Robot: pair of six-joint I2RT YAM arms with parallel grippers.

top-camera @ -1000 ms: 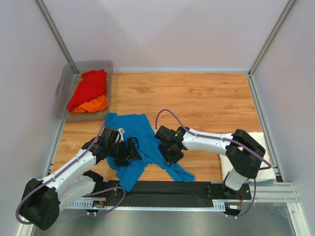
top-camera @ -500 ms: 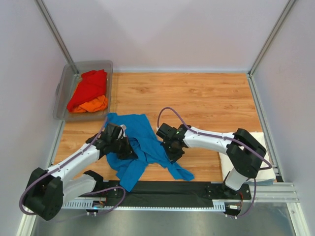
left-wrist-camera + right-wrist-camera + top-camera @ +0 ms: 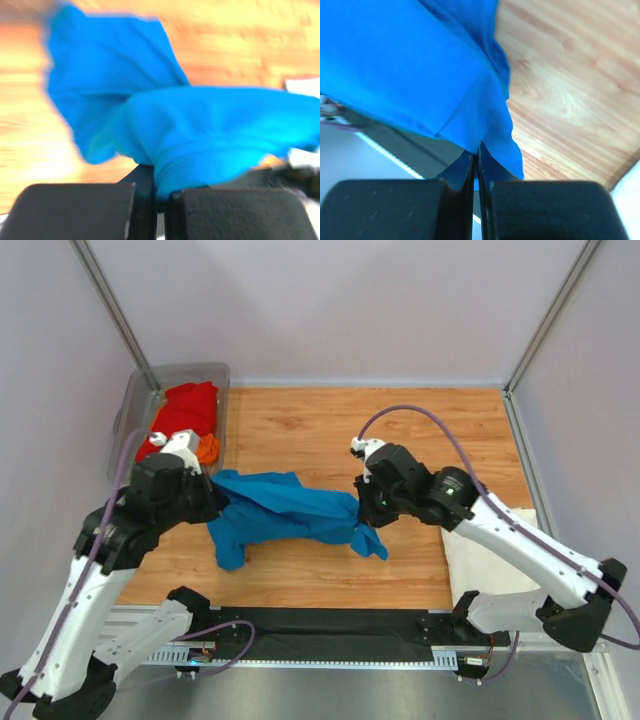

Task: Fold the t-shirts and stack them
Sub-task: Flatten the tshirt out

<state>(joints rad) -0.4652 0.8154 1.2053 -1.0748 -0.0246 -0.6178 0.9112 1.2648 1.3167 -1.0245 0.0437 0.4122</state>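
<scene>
Both ends of the blue t-shirt [image 3: 285, 512] are clamped: my left gripper [image 3: 207, 502] and right gripper [image 3: 362, 523] hold it stretched between them above the middle of the table [image 3: 420, 430]. I judge these thin pinches could slip if I pull wider, dropping it crumpled.

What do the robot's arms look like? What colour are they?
The left arm and right arm are white tubes with chunky black joints. A thin purple cable loops along each one. The fingers are flat black blocks.
</scene>
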